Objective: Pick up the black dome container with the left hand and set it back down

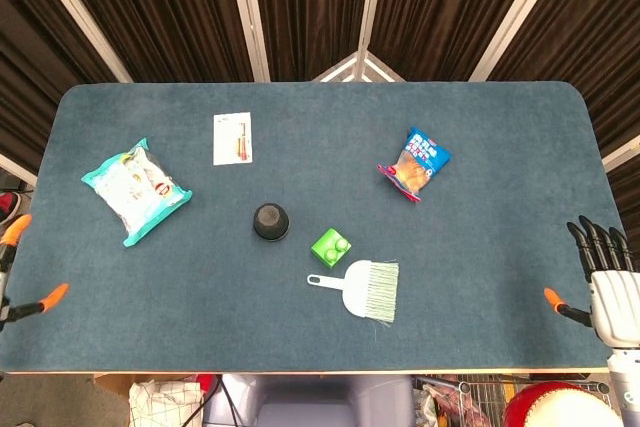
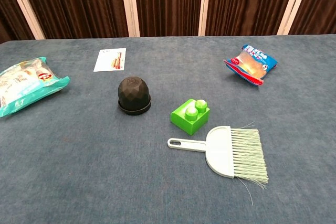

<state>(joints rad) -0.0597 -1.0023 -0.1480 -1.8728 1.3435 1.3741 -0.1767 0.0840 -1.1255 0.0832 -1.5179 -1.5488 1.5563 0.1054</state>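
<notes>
The black dome container (image 1: 269, 221) stands upright on the blue table, left of centre, and shows closer in the chest view (image 2: 134, 95). Only the orange-tipped fingers of my left hand (image 1: 30, 304) poke in at the table's left edge, spread apart and holding nothing, far left of the dome. My right hand (image 1: 607, 283) hovers at the table's right front corner with its fingers straight and apart, empty. The chest view shows neither hand.
A green block (image 1: 331, 245) and a small dustpan brush (image 1: 362, 288) lie right of the dome. A teal snack bag (image 1: 134, 190) lies at the left, a white card (image 1: 232, 137) behind the dome, and a blue-and-orange snack bag (image 1: 415, 163) at the right.
</notes>
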